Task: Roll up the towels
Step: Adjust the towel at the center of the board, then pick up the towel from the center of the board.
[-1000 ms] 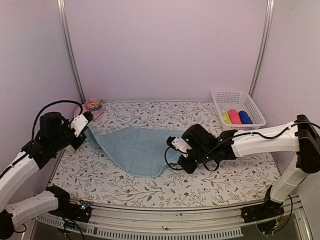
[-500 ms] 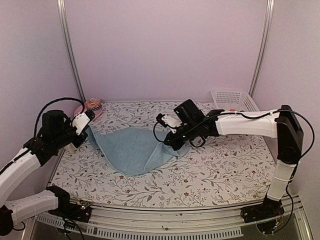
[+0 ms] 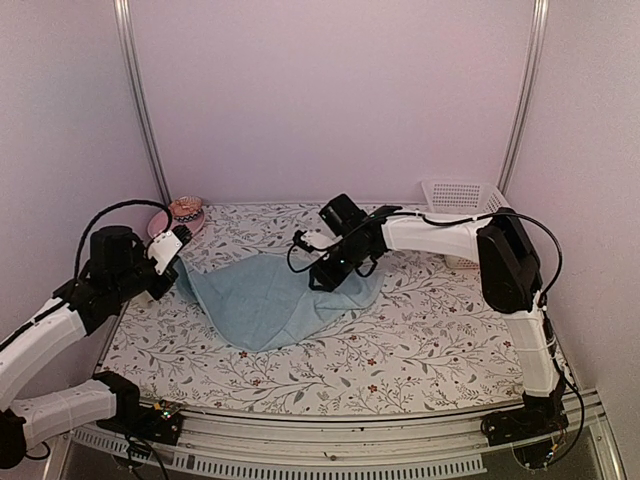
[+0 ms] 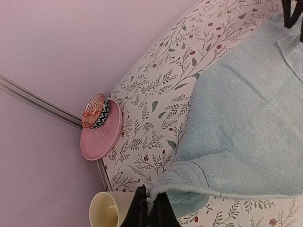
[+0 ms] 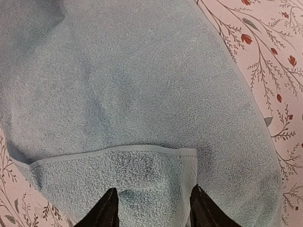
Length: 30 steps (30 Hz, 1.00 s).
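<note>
Towel: the pale aqua towel (image 3: 265, 300) lies spread over the left-centre of the floral table (image 3: 430, 330). It is mostly flat, and its near edge sags to a rounded point.
Left gripper (image 4: 149, 208): my fingers are pressed together on the towel's left corner. The hem is pinched between them and the corner is lifted well off the table.
Right gripper (image 5: 154, 208): it is over the towel's right part with my fingers (image 5: 108, 210) spread apart. A folded-over flap with a stitched hem lies between them. I cannot tell whether the tips touch the cloth.
Back left: a pink plate (image 3: 183, 210) with a patterned bowl on it sits against the wall, apart from the towel.
By my left fingers: a cream cup (image 4: 105, 210), seen only from the left wrist.
Back right: a white basket (image 3: 462, 192), partly behind my right arm.
</note>
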Each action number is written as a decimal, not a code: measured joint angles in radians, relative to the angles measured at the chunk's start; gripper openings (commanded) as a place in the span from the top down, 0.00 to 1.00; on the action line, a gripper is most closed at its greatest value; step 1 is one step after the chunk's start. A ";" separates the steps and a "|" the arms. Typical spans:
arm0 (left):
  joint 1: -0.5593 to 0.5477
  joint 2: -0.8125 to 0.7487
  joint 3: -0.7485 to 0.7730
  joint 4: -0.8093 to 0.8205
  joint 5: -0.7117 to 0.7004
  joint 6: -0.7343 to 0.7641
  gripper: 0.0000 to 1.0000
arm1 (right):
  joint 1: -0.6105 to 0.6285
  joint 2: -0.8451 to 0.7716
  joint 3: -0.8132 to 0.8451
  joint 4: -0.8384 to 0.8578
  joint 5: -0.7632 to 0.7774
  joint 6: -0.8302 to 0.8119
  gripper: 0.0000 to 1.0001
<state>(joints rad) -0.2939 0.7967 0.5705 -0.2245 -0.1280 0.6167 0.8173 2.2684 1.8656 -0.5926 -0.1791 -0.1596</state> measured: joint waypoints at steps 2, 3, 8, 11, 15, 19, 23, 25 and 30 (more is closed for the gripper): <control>0.000 0.000 -0.006 0.003 0.001 -0.006 1.00 | -0.003 0.000 0.006 -0.012 -0.018 -0.014 0.43; 0.000 0.000 -0.008 0.004 0.003 -0.009 1.00 | -0.004 0.000 0.008 -0.014 -0.026 -0.018 0.41; 0.000 0.000 -0.014 0.005 0.008 -0.019 1.00 | -0.009 0.000 0.011 -0.020 -0.034 -0.040 0.37; 0.000 -0.001 -0.014 0.008 0.012 -0.020 1.00 | -0.020 0.007 0.034 -0.029 -0.038 -0.048 0.36; 0.000 -0.004 -0.015 0.010 0.019 -0.023 1.00 | -0.056 0.041 0.093 -0.030 -0.068 -0.047 0.36; 0.001 -0.007 -0.023 0.012 0.028 -0.024 1.00 | -0.092 0.093 0.135 -0.030 -0.108 -0.049 0.36; 0.001 -0.007 -0.031 0.011 0.039 -0.027 1.00 | -0.106 0.157 0.160 -0.031 -0.142 -0.051 0.36; 0.001 -0.012 -0.031 0.011 0.045 -0.028 1.00 | -0.105 0.188 0.174 -0.031 -0.164 -0.050 0.37; 0.001 -0.021 -0.031 0.011 0.057 -0.035 1.00 | -0.100 0.209 0.191 -0.010 -0.230 -0.039 0.43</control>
<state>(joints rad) -0.2932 0.7761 0.5400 -0.2134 -0.0711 0.5819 0.7170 2.4775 2.0567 -0.6025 -0.4091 -0.1982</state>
